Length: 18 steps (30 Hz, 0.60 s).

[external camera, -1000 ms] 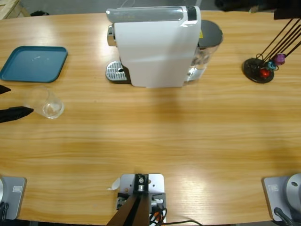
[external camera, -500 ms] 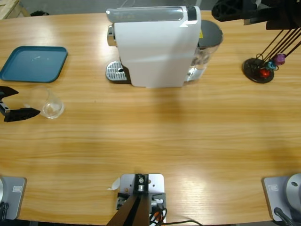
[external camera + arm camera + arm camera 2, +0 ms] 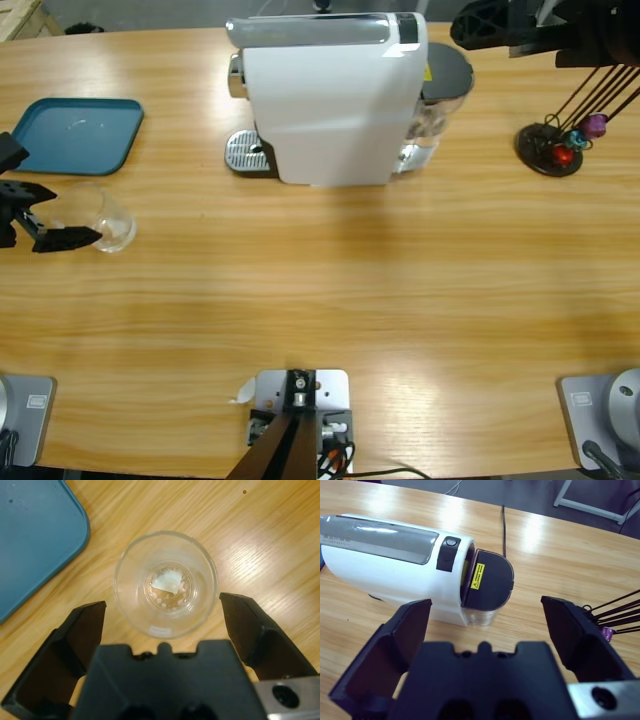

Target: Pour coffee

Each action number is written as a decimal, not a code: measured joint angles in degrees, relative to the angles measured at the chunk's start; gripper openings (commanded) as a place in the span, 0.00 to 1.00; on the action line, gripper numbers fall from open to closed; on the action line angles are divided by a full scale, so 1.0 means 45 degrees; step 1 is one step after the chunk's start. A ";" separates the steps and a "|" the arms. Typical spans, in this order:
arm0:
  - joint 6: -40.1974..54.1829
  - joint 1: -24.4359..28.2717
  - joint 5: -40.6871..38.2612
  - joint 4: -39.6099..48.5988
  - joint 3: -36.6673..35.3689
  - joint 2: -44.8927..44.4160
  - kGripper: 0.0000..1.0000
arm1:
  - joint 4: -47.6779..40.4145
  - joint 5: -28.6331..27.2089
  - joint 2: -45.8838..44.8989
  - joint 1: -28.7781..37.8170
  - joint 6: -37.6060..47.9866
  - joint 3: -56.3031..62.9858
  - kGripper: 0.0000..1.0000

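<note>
Your left gripper (image 3: pixel 45 215) is wide open at the left edge of the table (image 3: pixel 320 300), with a jaw on each side of the clear glass (image 3: pixel 165 584) but not touching it. The glass stands upright just beside the blue tray (image 3: pixel 72 134). At the bottom of the glass you can see a small white flake and a few white specks. Your right gripper (image 3: pixel 485 625) is open too and holds nothing. It hangs up high at the far right, looking down at the white coffee machine (image 3: pixel 330 95) and the pod stand (image 3: pixel 550 148)
</note>
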 measured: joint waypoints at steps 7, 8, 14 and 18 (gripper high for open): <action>0.0000 0.0000 0.0280 -0.0132 0.0022 0.0374 0.60 | -0.0001 0.0000 0.0002 0.0000 0.0000 0.0012 1.00; 0.0000 0.0000 0.0280 -0.0135 0.0023 0.0389 0.60 | -0.0001 0.0000 0.0002 -0.0001 0.0000 0.0014 1.00; 0.0000 0.0000 0.0280 -0.0319 0.0055 0.0415 0.32 | -0.0002 0.0000 0.0002 -0.0001 0.0000 0.0020 1.00; 0.0001 0.0001 0.0221 -0.0588 0.0055 0.0534 0.42 | -0.0002 0.0000 0.0002 -0.0001 0.0000 0.0045 1.00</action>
